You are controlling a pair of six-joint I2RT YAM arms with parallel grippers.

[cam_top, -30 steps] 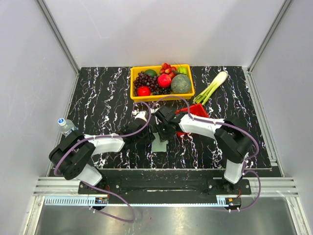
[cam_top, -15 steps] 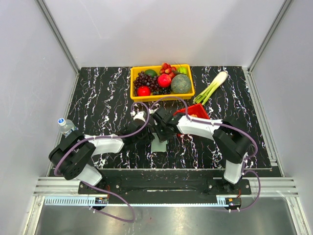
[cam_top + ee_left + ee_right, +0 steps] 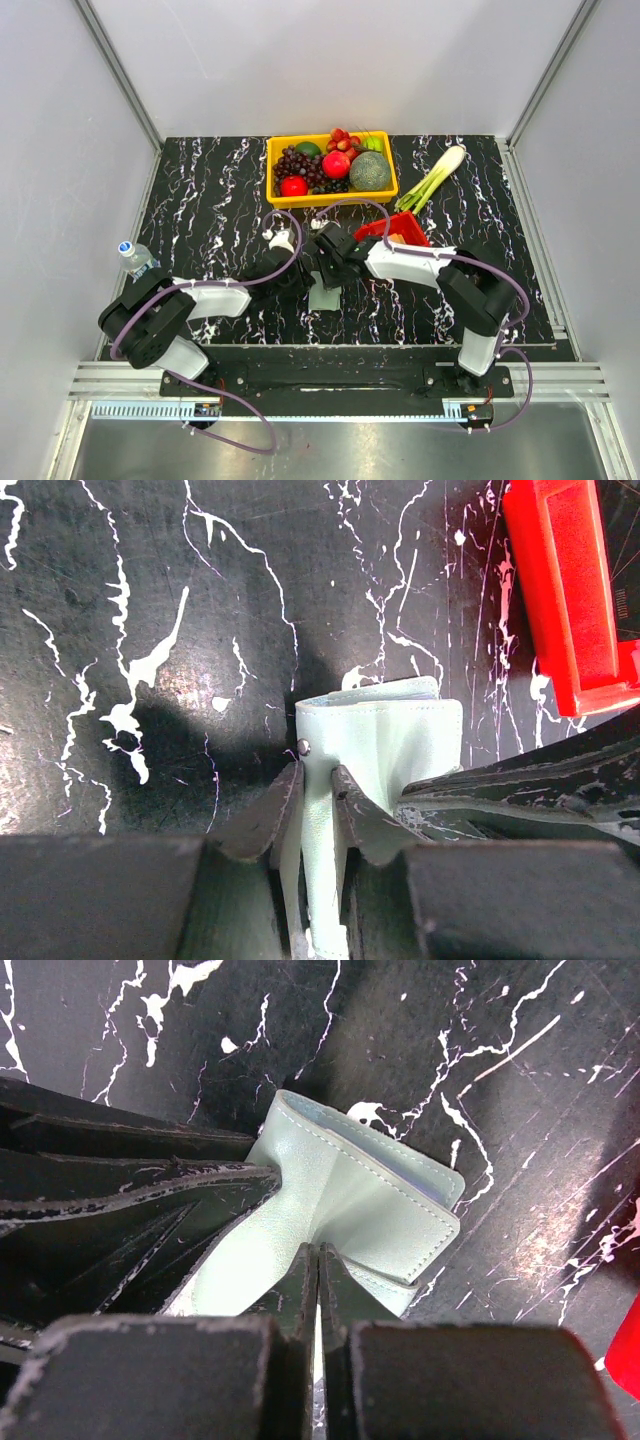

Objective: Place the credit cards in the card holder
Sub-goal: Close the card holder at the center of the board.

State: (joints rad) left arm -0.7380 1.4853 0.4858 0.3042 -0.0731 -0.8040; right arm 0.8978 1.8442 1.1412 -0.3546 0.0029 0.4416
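Left gripper (image 3: pixel 318 780) has closed in over the last second and now pinches one flap of the card holder (image 3: pixel 385 735), right by the little snap. The right gripper (image 3: pixel 420 258) has turned a touch in place.

Setting is a black worktop (image 3: pixel 200 200) with white marble veins, and plain pale walls (image 3: pixel 330 70) on three sides with aluminium rails (image 3: pixel 120 80) in the corners. At the back there's a yellow crate (image 3: pixel 331 197) full of fruit, with a leek (image 3: pixel 432 178) lying diagonally just to its right. A red basket (image 3: pixel 402 224) sits near the middle and a water bottle (image 3: pixel 134 256) at the left edge.

Both arms reach in low from the near edge and meet mid-worktop, wrists angled toward each other, cables looping over them. The card holder is right between them, pale grey-green, spread open with its flaps bent upward, near the red basket but not touching it.

Right gripper (image 3: pixel 318 1252) has its fingers pressed together with what looks like a thin leaf of the holder caught between them, opposite the flap the left one has. In the left wrist view the right fingers lie across the holder's right side.
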